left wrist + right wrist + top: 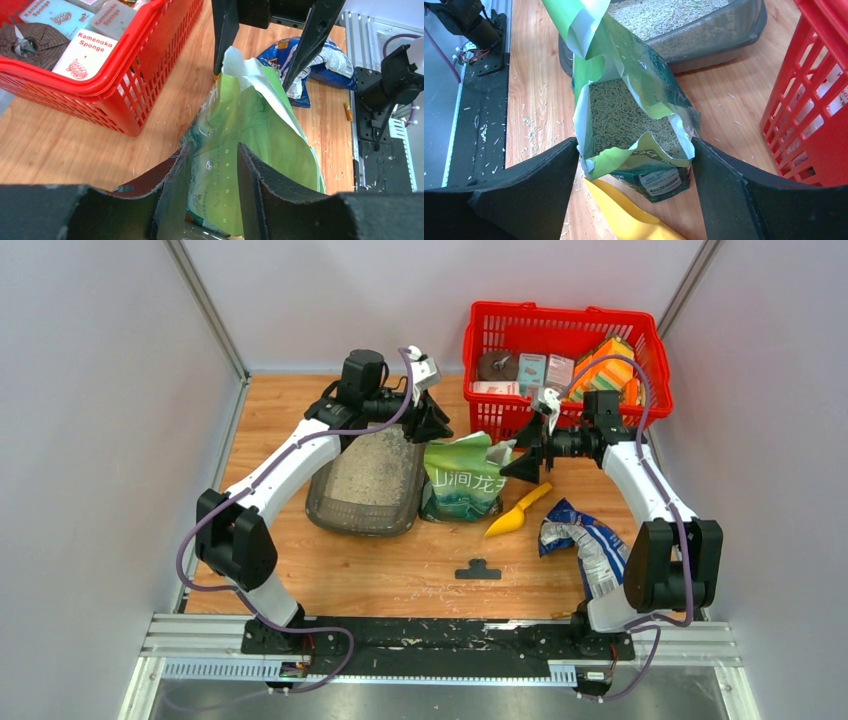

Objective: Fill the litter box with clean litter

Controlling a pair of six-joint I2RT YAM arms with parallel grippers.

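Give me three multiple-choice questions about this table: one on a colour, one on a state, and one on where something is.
1. What colour is the basket? A blue; B grey; C red.
2. The green bag is: A open at the top with litter inside; B sealed; C empty.
3. Where is the yellow scoop? A in the basket; B on the table beside the green bag; C inside the green bag.

Answers: C, its mesh walls are red; A, granules show through its open mouth in the right wrist view; B, it lies on the wood right of the bag.
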